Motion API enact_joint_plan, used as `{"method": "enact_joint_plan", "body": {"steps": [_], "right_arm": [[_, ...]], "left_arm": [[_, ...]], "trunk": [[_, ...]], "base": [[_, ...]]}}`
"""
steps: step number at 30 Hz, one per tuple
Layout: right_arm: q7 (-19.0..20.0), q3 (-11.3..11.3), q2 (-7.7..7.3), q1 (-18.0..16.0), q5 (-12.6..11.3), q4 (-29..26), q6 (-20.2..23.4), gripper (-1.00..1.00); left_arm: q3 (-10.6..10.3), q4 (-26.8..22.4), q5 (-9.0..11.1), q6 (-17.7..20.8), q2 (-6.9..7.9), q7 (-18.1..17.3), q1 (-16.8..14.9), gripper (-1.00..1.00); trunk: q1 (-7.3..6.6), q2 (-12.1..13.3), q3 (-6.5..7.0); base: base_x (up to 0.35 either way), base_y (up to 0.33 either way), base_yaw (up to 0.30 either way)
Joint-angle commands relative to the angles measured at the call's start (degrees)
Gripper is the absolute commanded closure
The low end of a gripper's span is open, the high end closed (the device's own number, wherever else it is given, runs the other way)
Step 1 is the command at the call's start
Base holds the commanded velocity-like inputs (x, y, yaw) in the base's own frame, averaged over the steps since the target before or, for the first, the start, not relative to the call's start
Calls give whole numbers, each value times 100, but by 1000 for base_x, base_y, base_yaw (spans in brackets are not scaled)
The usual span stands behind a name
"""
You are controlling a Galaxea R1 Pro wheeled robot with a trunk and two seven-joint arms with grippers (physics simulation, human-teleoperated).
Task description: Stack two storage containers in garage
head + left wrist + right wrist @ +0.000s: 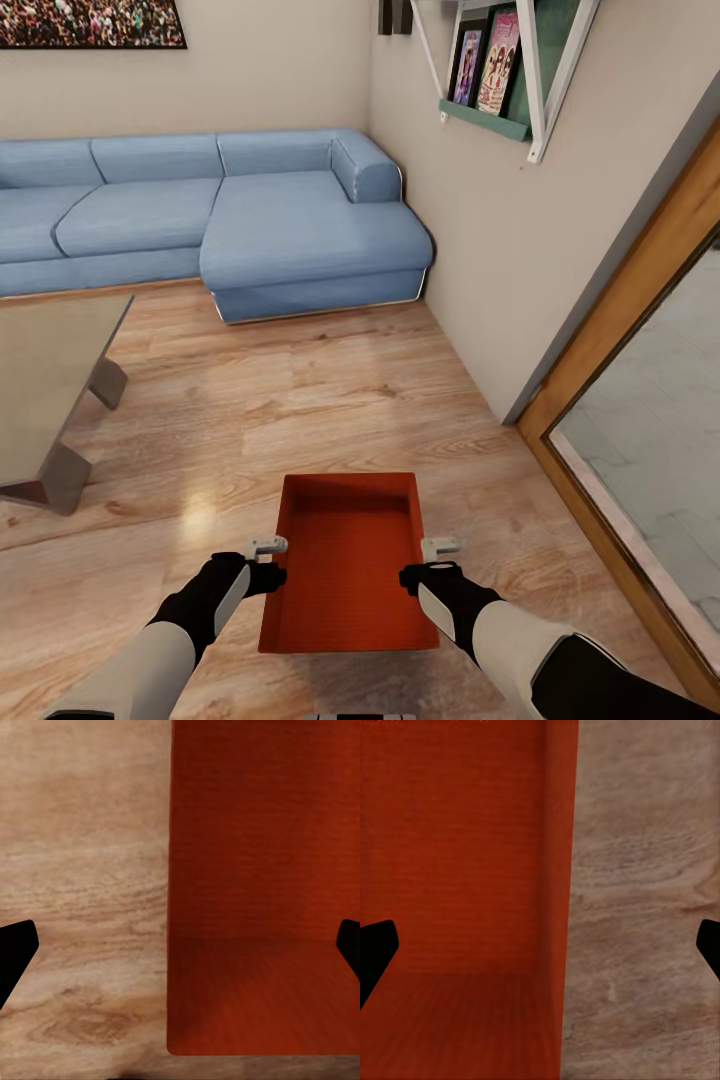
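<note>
One orange-red open-topped storage container lies on the living room's light wood-plank floor, straight in front of me. My left gripper is open and straddles the container's left wall; in the left wrist view the gripper has its dark fingertips set wide apart, with the container on one side and bare planks on the other. My right gripper is open astride the right wall, and the right wrist view shows the gripper over the container the same way. The garage is out of view.
A blue sectional sofa fills the far corner. A low glass-topped table stands at the left. A wood-framed glass door runs along the right, beside a beige wall with a shelf of pictures.
</note>
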Motion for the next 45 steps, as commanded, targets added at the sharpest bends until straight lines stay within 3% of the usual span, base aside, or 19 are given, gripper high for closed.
{"method": "enact_joint_plan", "body": {"steps": [1,11,17,34,45], "right_arm": [[-33,48,-2,-1,-29,-15,40,-100],[-29,57,-12,-1,-22,-29,88,-100],[-32,57,-12,-2,-27,-29,94,-100],[-35,57,-12,-2,-27,-29,95,-100],[-35,53,-36,-1,-45,-24,92,-100]], "left_arm": [[-14,-10,58,29,-1,33,-1,-100],[-15,-10,56,28,0,30,0,-100],[-8,-10,56,26,0,32,1,-100],[-7,-10,61,25,0,30,0,-100],[-6,-10,61,24,0,30,2,-100]], "trunk": [[21,-42,-22],[241,-443,-201],[241,-443,-201],[614,-1125,-506],[614,-1125,-506]], "base": [[0,0,0],[0,0,0],[0,0,0],[0,0,0],[0,0,0]]}}
